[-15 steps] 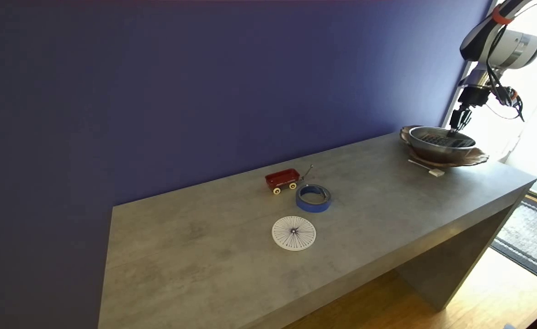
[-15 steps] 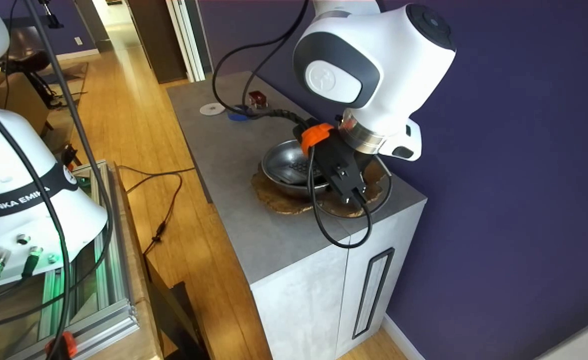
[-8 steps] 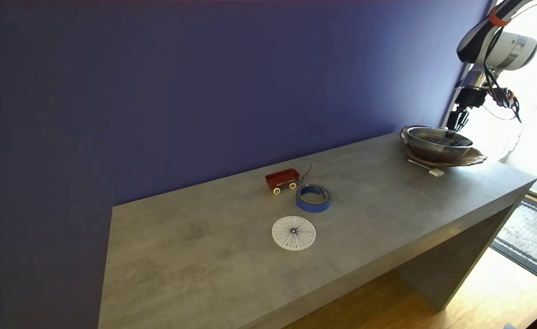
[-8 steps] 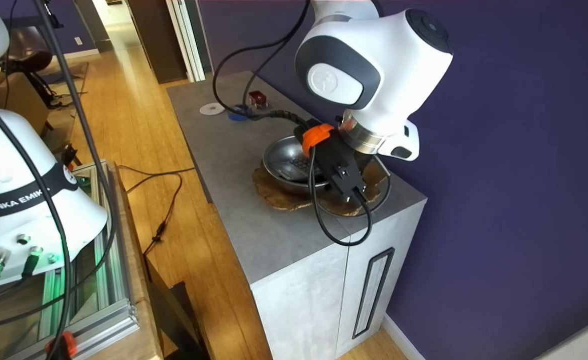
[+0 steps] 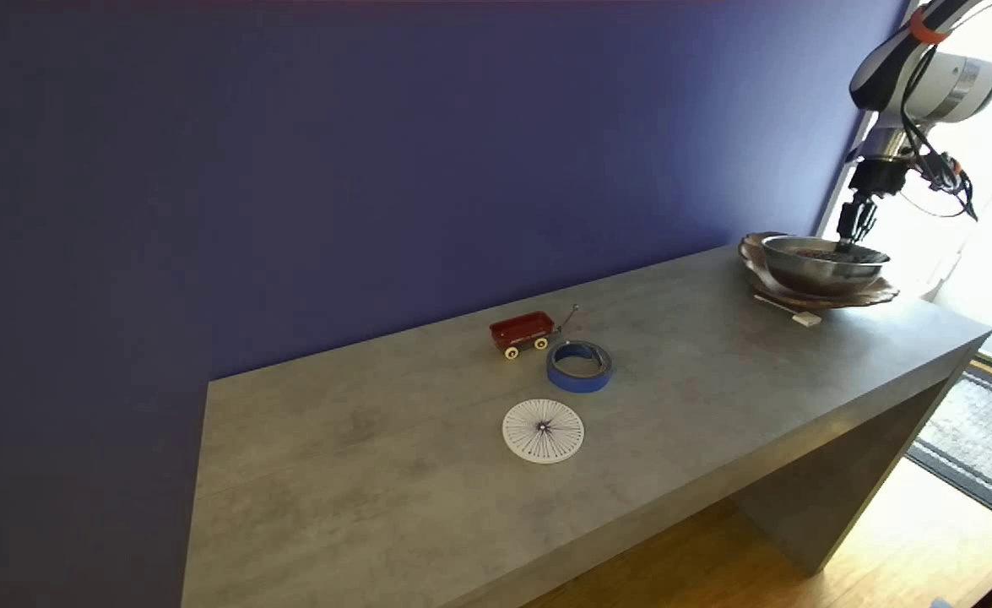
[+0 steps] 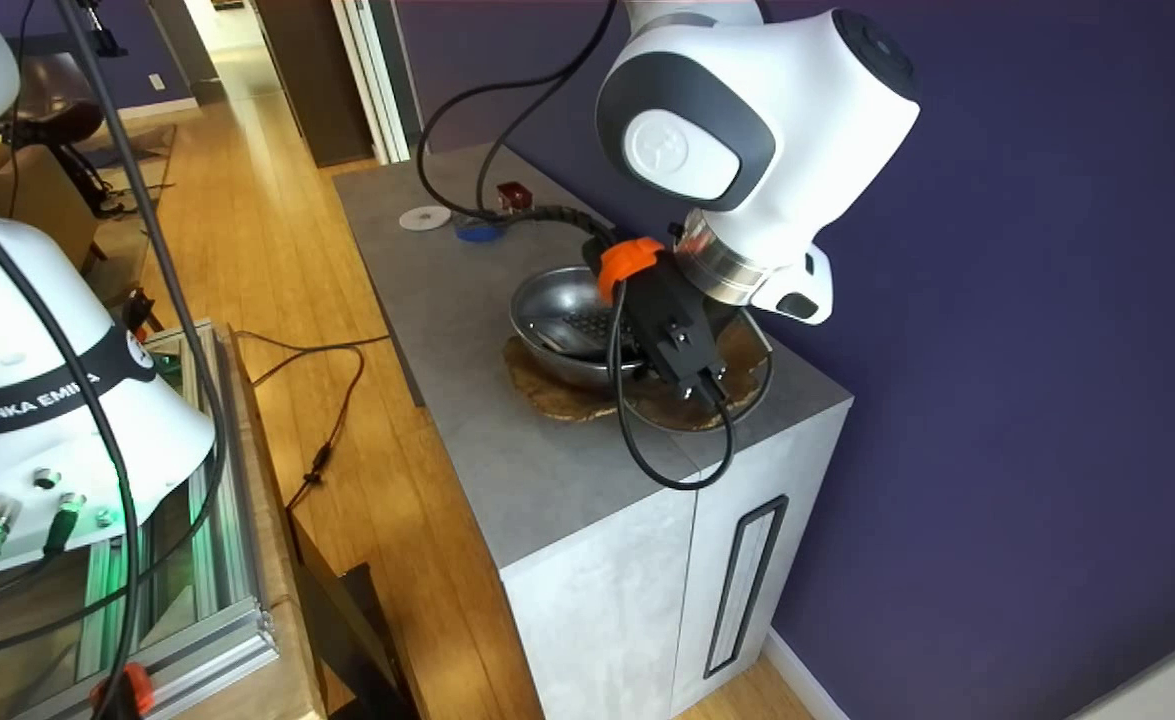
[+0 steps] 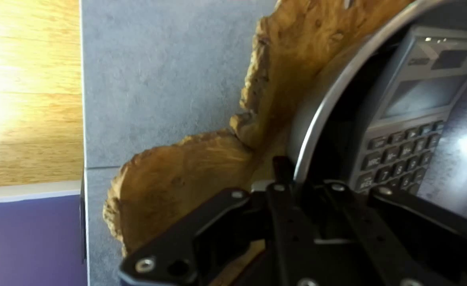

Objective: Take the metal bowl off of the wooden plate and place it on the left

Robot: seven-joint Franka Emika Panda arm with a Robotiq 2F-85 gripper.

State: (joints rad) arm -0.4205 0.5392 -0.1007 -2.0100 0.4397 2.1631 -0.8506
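The metal bowl (image 5: 823,275) is shiny silver and sits over the wooden plate (image 5: 874,295). It also shows in an exterior view (image 6: 547,300), with the brown wooden plate (image 6: 559,392) beneath. My gripper (image 5: 847,243) points down at the bowl's rim. In the wrist view, my gripper (image 7: 300,180) is shut on the rim of the metal bowl (image 7: 321,109), one finger outside and one inside. The wooden plate (image 7: 177,178) lies below. A grey calculator (image 7: 410,111) rests inside the bowl. I cannot tell whether the bowl's bottom touches the plate.
On the grey table (image 5: 360,473) are a small red wagon (image 5: 523,332), a blue tape roll (image 5: 578,377) and a white disc (image 5: 542,443). A small pale stick-like item (image 5: 806,319) lies beside the plate. A purple wall (image 5: 462,169) runs along the table's back edge.
The gripper and the bowl have shifted together a little sideways over the plate. The bowl shows slightly higher and its rim looks more level. The plate and the other objects have not moved noticeably.
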